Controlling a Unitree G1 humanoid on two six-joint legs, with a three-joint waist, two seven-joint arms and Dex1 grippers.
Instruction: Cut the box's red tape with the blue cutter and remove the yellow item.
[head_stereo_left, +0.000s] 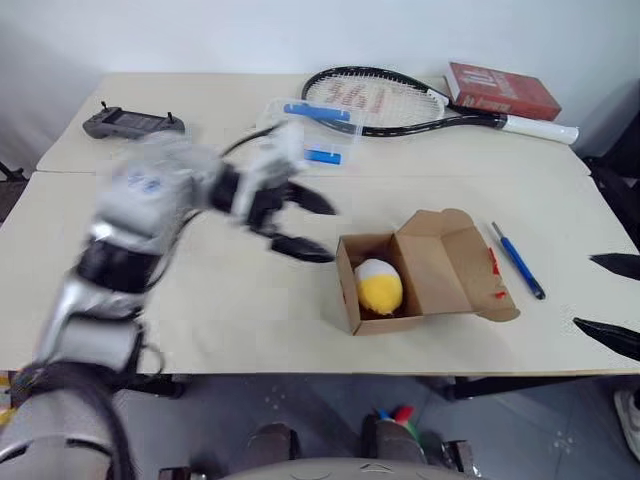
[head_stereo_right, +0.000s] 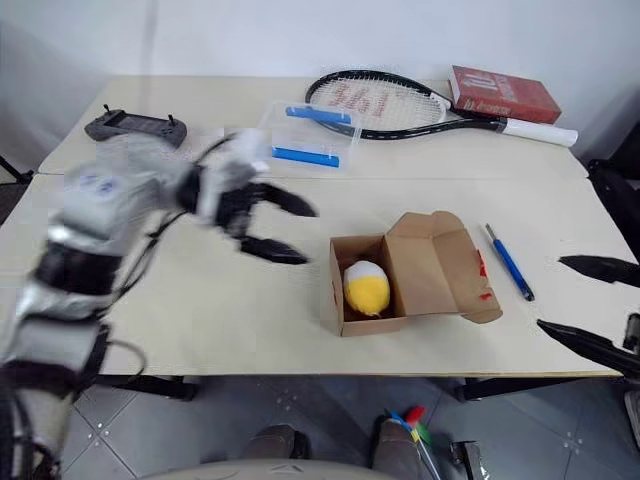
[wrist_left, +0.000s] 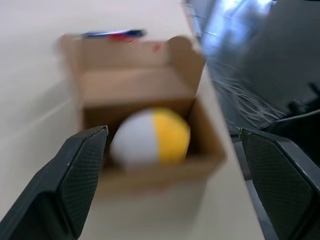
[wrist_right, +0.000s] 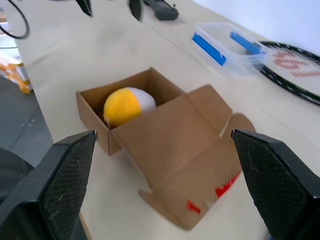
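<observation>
The box (head_stereo_left: 440, 265) stands on the table with its lid folded back to the right. In its open compartment lies the yellow item (head_stereo_left: 381, 291), a yellow and white ball. Small pieces of the red tape (head_stereo_left: 494, 263) cling to the lid's outer edge. The blue cutter (head_stereo_left: 517, 260) lies flat on the table just right of the lid. My left gripper (head_stereo_left: 325, 232) hovers open, blurred, a short way left of the box, and in the left wrist view its fingers (wrist_left: 82, 170) frame the ball. My right gripper (head_stereo_left: 590, 292) is open near the table's right edge, right of the cutter.
At the back of the table lie a tennis racket (head_stereo_left: 385, 100), a red book (head_stereo_left: 500, 90), a clear container with blue clips (head_stereo_left: 315, 130) and a dark controller (head_stereo_left: 133, 122). The table's front edge (head_stereo_left: 300, 372) runs just below the box.
</observation>
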